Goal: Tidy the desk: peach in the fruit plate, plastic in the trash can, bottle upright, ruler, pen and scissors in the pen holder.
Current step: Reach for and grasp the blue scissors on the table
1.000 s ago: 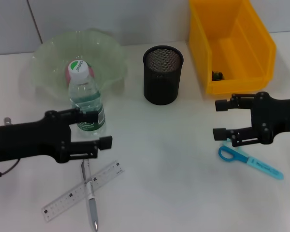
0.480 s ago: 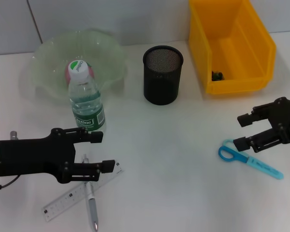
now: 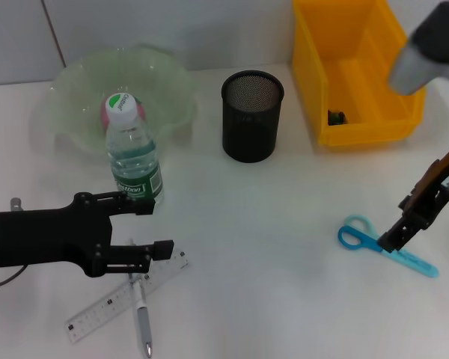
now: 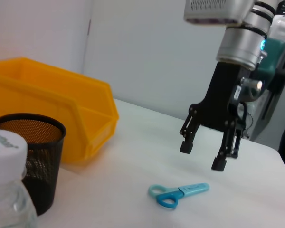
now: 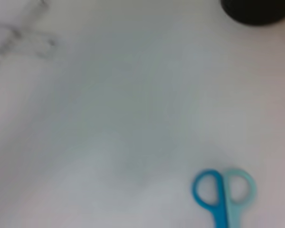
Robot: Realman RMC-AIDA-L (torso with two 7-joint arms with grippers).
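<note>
While in plate (image 3: 75,90), peach (image 3: 108,112).

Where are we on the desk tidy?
Done: peach in fruit plate, bottle upright. In hand: open right gripper above scissors; open left gripper by ruler and pen. Left: all three into pen holder.

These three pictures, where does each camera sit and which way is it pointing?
Head view: on the robot's head, looking forward and down at the desk; shows both arms, the left tool by the bottle and the right tool over the scissors.
Left wrist view: on the left arm, looking across the desk at the right tool, open above the scissors; none of its own arm shows.
Right wrist view: on the right arm, looking down at the scissors; no arm shows.
All three share the scissors.
</note>
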